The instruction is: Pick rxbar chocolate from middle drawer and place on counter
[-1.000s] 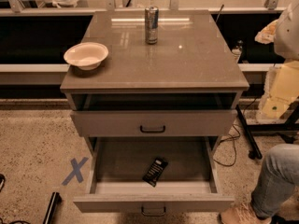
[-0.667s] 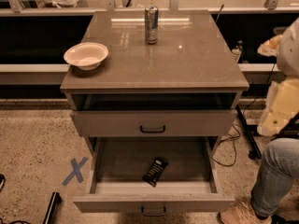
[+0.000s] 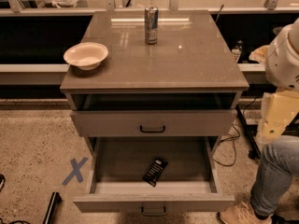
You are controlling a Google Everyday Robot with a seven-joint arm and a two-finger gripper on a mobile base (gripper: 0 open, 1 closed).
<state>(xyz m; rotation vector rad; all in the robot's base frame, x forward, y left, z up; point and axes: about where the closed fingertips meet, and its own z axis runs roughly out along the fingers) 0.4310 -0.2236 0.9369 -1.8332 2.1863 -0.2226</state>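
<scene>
The rxbar chocolate (image 3: 155, 171), a flat black bar, lies tilted near the front middle of the open middle drawer (image 3: 154, 202), the lowest drawer, pulled far out. The counter (image 3: 187, 62) is the glossy grey-brown top above it. The gripper is partly in view. Its white body and cream fingers show at the right edge, beside the cabinet and apart from the drawer.
A silver can (image 3: 151, 25) stands at the counter's back middle and a pale bowl (image 3: 86, 55) at its left edge. The upper drawer (image 3: 153, 122) is closed. A person's jeans leg and shoe (image 3: 271, 181) are at the lower right. Blue X tape (image 3: 74, 171) marks the floor.
The gripper at the right edge has shifted downward a little. The bar, drawers, can and bowl have not moved.
</scene>
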